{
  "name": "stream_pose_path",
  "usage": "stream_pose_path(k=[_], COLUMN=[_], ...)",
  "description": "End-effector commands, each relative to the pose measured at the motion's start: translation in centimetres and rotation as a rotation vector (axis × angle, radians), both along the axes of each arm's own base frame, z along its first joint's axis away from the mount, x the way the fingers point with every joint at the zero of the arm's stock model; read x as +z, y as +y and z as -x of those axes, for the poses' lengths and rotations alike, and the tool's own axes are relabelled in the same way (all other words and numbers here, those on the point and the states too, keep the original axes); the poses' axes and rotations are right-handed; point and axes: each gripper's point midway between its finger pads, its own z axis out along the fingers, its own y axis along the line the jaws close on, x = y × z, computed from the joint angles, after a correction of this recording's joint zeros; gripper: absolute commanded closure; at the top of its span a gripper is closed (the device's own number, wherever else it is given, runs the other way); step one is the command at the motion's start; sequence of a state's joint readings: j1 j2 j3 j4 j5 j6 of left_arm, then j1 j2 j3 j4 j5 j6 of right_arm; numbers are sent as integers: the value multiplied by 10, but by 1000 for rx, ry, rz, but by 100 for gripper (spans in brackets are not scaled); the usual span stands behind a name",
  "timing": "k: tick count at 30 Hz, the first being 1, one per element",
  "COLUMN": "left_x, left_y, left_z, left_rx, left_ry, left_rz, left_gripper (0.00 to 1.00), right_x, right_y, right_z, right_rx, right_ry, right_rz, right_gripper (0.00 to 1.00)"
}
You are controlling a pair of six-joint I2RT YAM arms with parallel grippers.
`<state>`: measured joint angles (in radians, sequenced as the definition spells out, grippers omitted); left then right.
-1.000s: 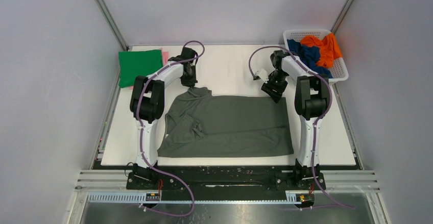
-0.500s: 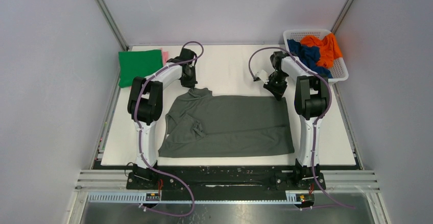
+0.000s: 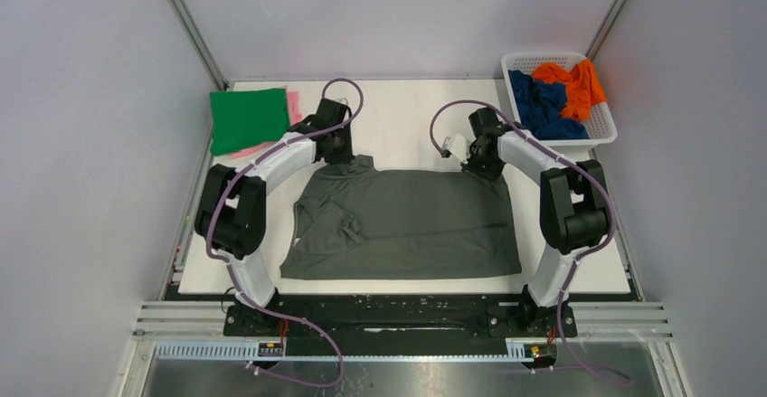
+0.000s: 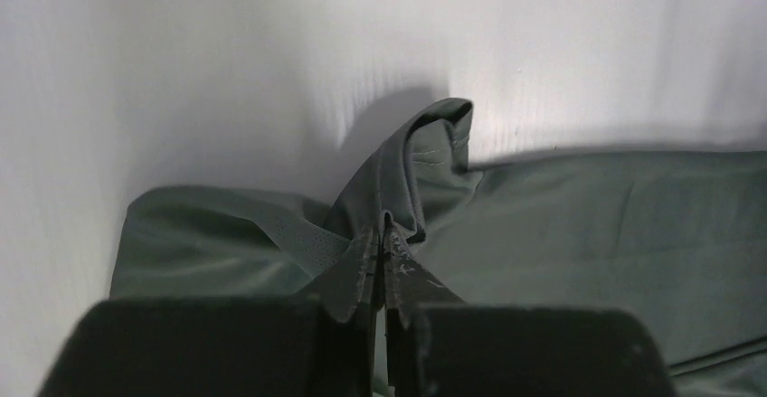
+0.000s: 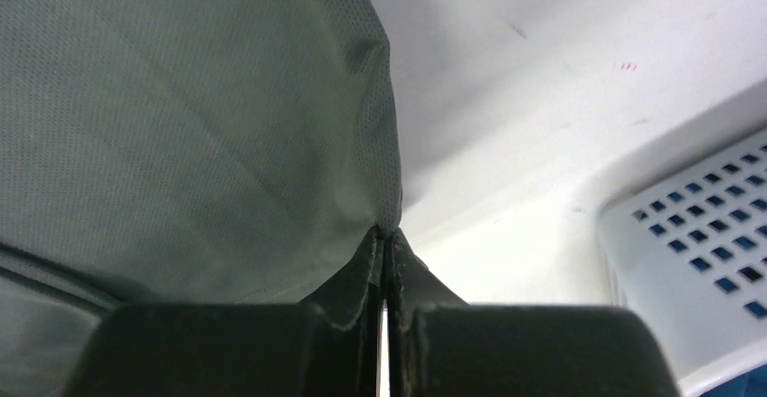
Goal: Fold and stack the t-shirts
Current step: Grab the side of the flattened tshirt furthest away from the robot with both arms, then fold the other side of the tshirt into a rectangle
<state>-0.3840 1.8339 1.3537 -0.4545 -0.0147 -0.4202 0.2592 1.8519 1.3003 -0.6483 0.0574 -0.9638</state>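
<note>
The left arm [image 3: 285,155] and the right arm [image 3: 525,150] were extended forward, elbows set outward and forearms angled inward. The left gripper [image 3: 346,156] was pinched tight on the dark grey t-shirt [image 3: 407,221] at its far left corner, the right gripper [image 3: 486,171] at its far right corner.

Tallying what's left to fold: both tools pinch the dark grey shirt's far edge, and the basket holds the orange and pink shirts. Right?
No: the basket holds the orange shirt and the navy blue shirt, not pink. The top view shows the pink shirt under the green shirt, far left. The left tool and right tool do pinch the dark grey shirt at its far edge.
</note>
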Motion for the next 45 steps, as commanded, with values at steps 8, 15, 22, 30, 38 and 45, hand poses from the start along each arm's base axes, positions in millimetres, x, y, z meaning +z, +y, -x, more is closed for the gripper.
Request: stream_pose_path(k=[8, 15, 22, 30, 38, 45], left_x=[35, 41, 37, 35, 18, -14], left_y=[5, 18, 26, 40, 46, 38], left_z=[51, 84, 112, 155, 196, 231], left_rx=[33, 76, 103, 183, 209, 176], left_ry=[-131, -170, -168, -183, -154, -47], left_rz=[64, 86, 108, 175, 228, 256], left_gripper=[100, 100, 100, 100, 100, 96], right_x=[28, 41, 39, 46, 41, 24], right_y=[0, 7, -7, -13, -10, -14], right_z=[34, 54, 74, 88, 98, 113], right_rx=[-77, -131, -195, -270, -298, -354], right_ry=[-175, -236, -259, -312, -338, -333], right_rz=[39, -8, 55, 34, 32, 25], right_gripper=[100, 100, 100, 100, 100, 90])
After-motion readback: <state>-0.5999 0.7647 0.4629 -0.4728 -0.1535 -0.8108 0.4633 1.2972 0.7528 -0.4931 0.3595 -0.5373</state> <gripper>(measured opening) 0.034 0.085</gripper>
